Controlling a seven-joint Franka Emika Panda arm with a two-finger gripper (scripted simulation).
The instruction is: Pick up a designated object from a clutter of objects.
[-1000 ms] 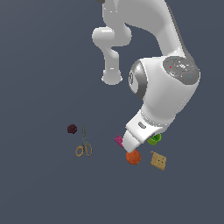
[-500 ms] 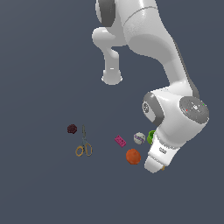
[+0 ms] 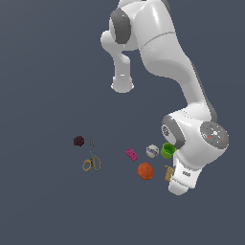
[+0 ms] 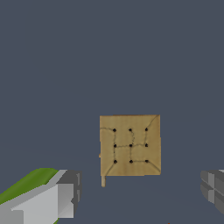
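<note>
The designated object, a flat tan cracker (image 4: 130, 145) with a grid of dots and lines, lies flat on the dark floor. In the wrist view it sits just ahead of my gripper (image 4: 139, 189), which is open; one grey finger (image 4: 63, 193) and the other finger (image 4: 213, 184) stand wide apart, with nothing between them. In the exterior view only a sliver of the cracker (image 3: 168, 172) shows beside the white hand (image 3: 184, 179), which hangs low over it and hides the fingers.
The clutter of objects lies nearby: an orange ball (image 3: 146, 171), a white ball (image 3: 152, 151), a green cup (image 3: 167, 150), a pink block (image 3: 131, 154), yellow-handled scissors (image 3: 91, 160) and a dark red berry (image 3: 79, 141). The green cup (image 4: 26, 187) shows behind one finger.
The hand has swung from above the pink block and green cup toward the exterior view's right and dropped lower, now covering most of the cracker. The objects have not moved.
</note>
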